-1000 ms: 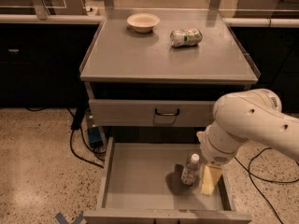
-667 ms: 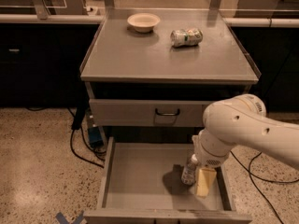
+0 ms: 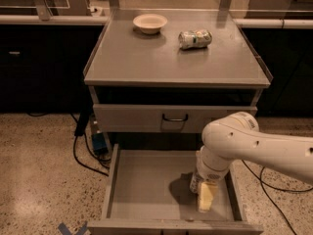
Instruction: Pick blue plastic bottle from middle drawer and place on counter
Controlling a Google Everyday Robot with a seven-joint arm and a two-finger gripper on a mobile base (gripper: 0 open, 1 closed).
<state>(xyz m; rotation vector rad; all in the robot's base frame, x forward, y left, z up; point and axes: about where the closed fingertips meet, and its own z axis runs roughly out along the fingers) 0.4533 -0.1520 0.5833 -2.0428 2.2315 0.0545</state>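
The grasp looks to be the step in hand. The gripper (image 3: 204, 199) is down in the open drawer (image 3: 146, 185), at 4 o'clock on its floor, right beside the bottle (image 3: 193, 182) standing there. Whether it grips the bottle, I cannot tell. Next should come a firm hold, then a lift to the counter (image 3: 146, 58) at 12 o'clock.

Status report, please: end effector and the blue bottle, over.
End effector down in the middle drawer, at the blue plastic bottle. Bottle mostly hidden by the arm, not yet on the counter. Bowl and can on counter's back.
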